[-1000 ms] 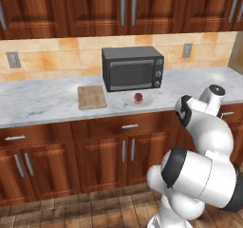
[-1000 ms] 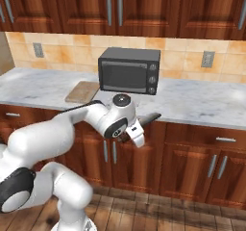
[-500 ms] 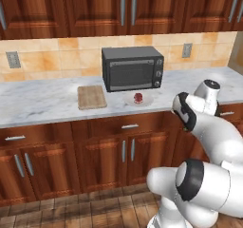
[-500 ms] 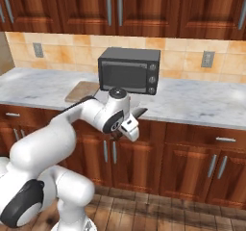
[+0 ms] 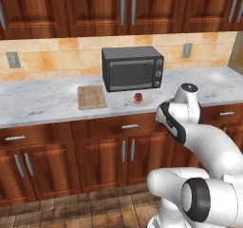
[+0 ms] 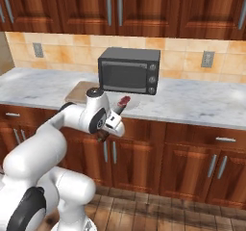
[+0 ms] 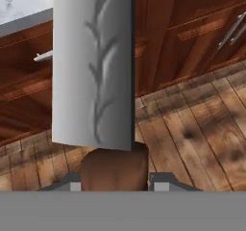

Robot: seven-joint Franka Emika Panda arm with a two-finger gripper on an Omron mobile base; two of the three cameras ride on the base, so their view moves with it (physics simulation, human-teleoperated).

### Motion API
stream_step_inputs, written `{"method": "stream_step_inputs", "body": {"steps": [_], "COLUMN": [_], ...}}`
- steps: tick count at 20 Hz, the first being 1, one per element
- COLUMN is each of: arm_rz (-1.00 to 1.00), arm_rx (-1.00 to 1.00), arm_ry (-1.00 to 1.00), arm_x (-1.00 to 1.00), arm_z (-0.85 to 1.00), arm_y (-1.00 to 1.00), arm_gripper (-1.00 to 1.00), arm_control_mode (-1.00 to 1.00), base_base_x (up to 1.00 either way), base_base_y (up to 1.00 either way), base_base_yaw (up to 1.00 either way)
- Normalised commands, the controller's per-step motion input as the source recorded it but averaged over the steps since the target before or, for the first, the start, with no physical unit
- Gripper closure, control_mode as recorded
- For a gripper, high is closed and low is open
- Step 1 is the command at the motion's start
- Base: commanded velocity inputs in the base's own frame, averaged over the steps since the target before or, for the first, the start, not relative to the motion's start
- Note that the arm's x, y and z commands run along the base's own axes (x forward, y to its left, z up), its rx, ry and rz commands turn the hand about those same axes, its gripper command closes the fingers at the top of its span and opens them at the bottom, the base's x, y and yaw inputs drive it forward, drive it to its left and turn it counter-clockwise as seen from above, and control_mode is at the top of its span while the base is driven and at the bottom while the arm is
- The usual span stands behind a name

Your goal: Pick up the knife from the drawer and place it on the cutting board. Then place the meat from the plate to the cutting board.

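Observation:
In the hand view my gripper (image 7: 114, 183) is shut on the dark brown handle of the knife (image 7: 93, 66). Its broad grey blade points away from the hand, toward the counter and the plate. From the right base view the gripper (image 6: 106, 134) hangs in front of the cabinets, just below the counter edge. The light tan cutting board (image 5: 91, 97) lies on the counter left of the microwave. The dark red meat (image 5: 138, 97) rests on the white plate (image 5: 137, 101), right of the board. A shut drawer (image 5: 114, 127) with a short silver handle sits under the plate.
A black microwave (image 5: 133, 68) stands at the back of the marble counter (image 5: 42, 103), behind board and plate. Reddish-brown cabinet doors (image 5: 104, 156) run below the counter and dark upper cabinets hang above. The floor (image 7: 202, 129) is wood planks.
The arm has swung leftward along the counter front and drawn closer to the cabinets. The knife has stayed in the grip. Board, plate and meat have not moved.

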Motion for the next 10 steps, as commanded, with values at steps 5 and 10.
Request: {"method": "stream_step_inputs", "body": {"steps": [5, 10], "arm_rz": [0.17, 0.04], "arm_rx": [-0.02, 0.00], "arm_ry": [0.00, 0.00], "arm_x": [0.02, 0.00], "arm_z": [-0.03, -0.01], "arm_y": [0.41, 0.06], "arm_gripper": [1.00, 1.00], "arm_control_mode": [-1.00, 1.00], "base_base_x": [0.00, -0.31], "base_base_y": [0.00, 0.57], "base_base_yaw": [0.00, 0.22]}}
